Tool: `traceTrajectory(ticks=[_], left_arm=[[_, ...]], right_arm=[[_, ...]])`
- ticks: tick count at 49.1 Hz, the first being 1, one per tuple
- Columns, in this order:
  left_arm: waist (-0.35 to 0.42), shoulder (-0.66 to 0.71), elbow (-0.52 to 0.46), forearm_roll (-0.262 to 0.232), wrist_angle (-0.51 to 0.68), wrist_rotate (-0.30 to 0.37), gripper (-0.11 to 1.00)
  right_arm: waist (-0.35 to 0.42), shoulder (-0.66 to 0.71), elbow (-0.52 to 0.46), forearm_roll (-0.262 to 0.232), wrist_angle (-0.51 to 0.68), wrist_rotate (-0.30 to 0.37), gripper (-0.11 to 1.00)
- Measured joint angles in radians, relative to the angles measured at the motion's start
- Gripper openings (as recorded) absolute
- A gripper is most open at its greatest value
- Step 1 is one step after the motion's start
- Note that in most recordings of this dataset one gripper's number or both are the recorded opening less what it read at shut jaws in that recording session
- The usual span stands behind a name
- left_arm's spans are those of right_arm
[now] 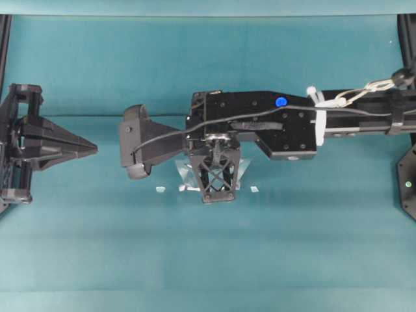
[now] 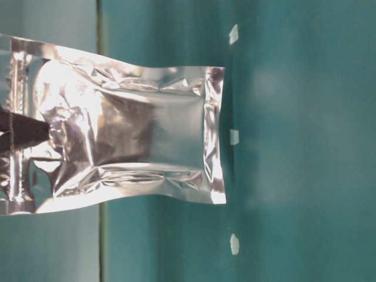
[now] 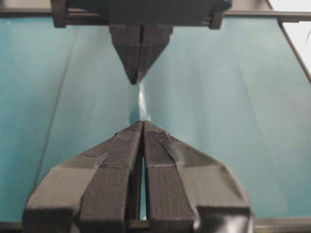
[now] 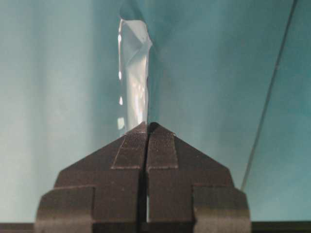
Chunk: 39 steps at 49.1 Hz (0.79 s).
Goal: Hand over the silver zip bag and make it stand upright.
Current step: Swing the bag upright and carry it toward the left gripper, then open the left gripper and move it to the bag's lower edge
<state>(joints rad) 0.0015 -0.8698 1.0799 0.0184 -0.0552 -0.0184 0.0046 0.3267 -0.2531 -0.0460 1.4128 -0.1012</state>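
The silver zip bag (image 2: 135, 129) hangs upright with its crinkled bottom seal close to the teal tabletop; I cannot tell whether it touches. My right gripper (image 4: 147, 125) is shut on the bag's top end, and the foil (image 4: 133, 77) shows edge-on beyond its tips. In the overhead view this gripper (image 1: 218, 192) points down at the table's middle, with foil corners (image 1: 184, 174) showing beside it. My left gripper (image 1: 91, 148) sits far to the left, away from the bag. Its pads (image 3: 142, 124) are shut with nothing between them, facing the thin bag edge (image 3: 142, 99).
Three tiny white scraps (image 2: 234, 137) lie on the teal surface near the bag's bottom edge; two of them (image 1: 160, 188) flank the gripper in the overhead view. The right arm (image 1: 286, 123) stretches in from the right. A dark frame rail (image 4: 267, 102) crosses the table.
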Motion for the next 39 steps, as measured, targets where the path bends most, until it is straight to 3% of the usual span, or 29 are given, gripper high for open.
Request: traceTrajectory(ticks=[16, 22, 32, 35, 39], left_arm=[[0.012, 0.003, 0.005, -0.002, 0.018, 0.0, 0.13], [0.014, 0.006, 0.023, 0.0, 0.018, -0.029, 0.34], [0.008, 0.046, 0.077, -0.002, -0.008, -0.091, 0.83], [0.003, 0.06, 0.092, -0.002, -0.037, -0.091, 0.86], [0.0, 0.092, 0.103, -0.002, -0.097, -0.094, 0.81]], right_arm=[[0.008, 0.009, 0.021, 0.0, -0.021, 0.0, -0.05], [0.009, 0.009, 0.026, 0.0, -0.023, 0.0, -0.05], [0.021, 0.009, 0.028, 0.0, -0.031, 0.002, -0.05], [0.023, 0.009, 0.028, 0.0, -0.034, 0.0, -0.05], [0.025, 0.009, 0.028, 0.0, -0.035, 0.0, -0.05]])
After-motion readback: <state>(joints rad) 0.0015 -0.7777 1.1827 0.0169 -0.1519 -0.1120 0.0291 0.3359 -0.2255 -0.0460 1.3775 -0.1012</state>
